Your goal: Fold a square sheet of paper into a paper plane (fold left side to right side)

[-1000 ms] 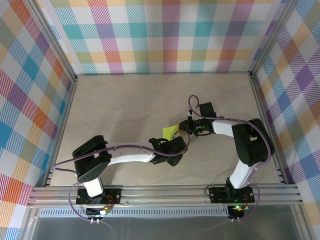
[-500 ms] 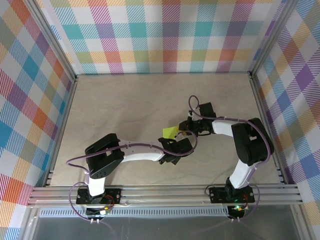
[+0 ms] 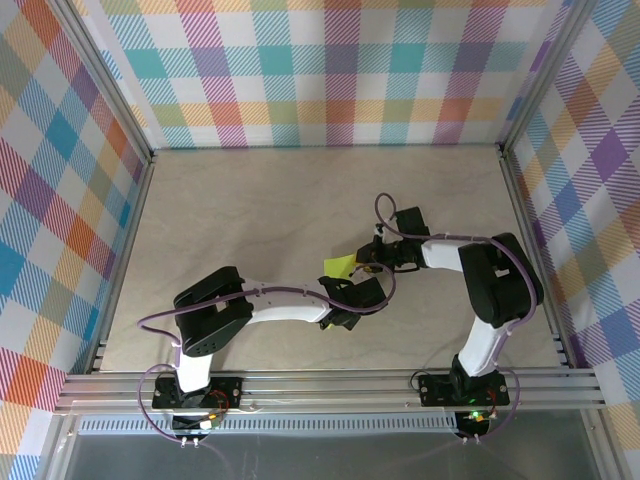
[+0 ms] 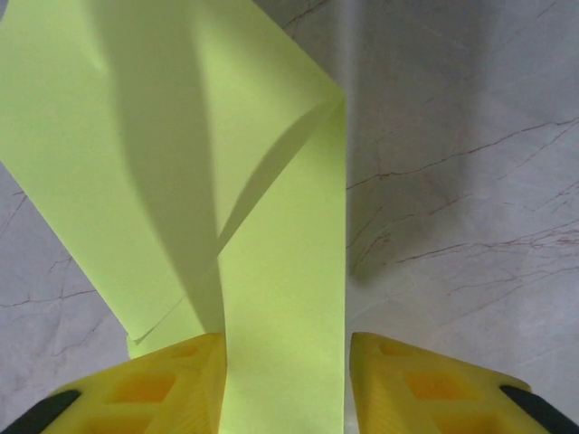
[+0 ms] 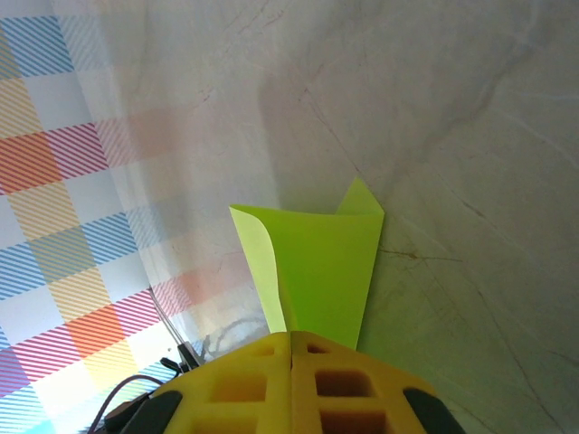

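Note:
The square sheet of paper (image 3: pixel 337 265) is lime yellow-green and stands partly curled up off the table near the middle. My right gripper (image 3: pixel 366 257) holds its right side; in the right wrist view the yellow fingers (image 5: pixel 244 380) are pressed together on the sheet (image 5: pixel 326 271). My left gripper (image 3: pixel 346 286) comes at it from below. In the left wrist view a folded band of the sheet (image 4: pixel 280 298) runs between the two yellow fingers (image 4: pixel 407 384), which stand apart: it touches the left one, with a sliver of gap at the right. The paper plane is out of view.
The marbled beige table (image 3: pixel 250 210) is walled by checked panels (image 3: pixel 330 70) at the back and both sides. An aluminium rail (image 3: pixel 320 385) runs along the near edge by the arm bases. Purple cables (image 3: pixel 385 215) loop over the right wrist.
My left arm has swung in closer to the sheet, and its jaws have narrowed around the paper band. The sheet has barely moved. The right gripper kept its hold.

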Tool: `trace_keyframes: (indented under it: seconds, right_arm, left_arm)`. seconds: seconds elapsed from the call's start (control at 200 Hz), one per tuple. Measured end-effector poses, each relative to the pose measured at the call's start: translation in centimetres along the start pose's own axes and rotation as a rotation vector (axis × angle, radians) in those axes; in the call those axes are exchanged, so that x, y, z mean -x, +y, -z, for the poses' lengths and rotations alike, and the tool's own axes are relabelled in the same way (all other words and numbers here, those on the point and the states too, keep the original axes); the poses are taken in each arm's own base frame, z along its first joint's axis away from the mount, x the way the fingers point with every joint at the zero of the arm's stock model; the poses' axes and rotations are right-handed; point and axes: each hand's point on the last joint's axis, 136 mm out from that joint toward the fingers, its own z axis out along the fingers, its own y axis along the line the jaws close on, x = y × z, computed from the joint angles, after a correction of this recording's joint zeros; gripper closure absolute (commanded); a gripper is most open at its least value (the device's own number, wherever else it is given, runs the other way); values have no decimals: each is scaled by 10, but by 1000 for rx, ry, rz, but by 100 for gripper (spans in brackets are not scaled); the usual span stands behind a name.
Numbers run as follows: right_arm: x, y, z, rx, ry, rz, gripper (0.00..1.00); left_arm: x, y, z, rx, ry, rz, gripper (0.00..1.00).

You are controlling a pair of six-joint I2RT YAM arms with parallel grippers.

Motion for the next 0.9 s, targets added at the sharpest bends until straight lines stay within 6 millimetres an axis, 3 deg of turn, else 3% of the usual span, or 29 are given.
trace_keyframes:
  seconds: [0.695, 0.9]
  right_arm:
    - [1, -1, 0, -6, -5, -5, 100]
    - [2, 0, 0, -5, -7, -4, 84]
  left_arm:
    - [1, 0, 0, 0, -4, 27, 89]
    - [1, 4, 0, 18, -15, 35, 97]
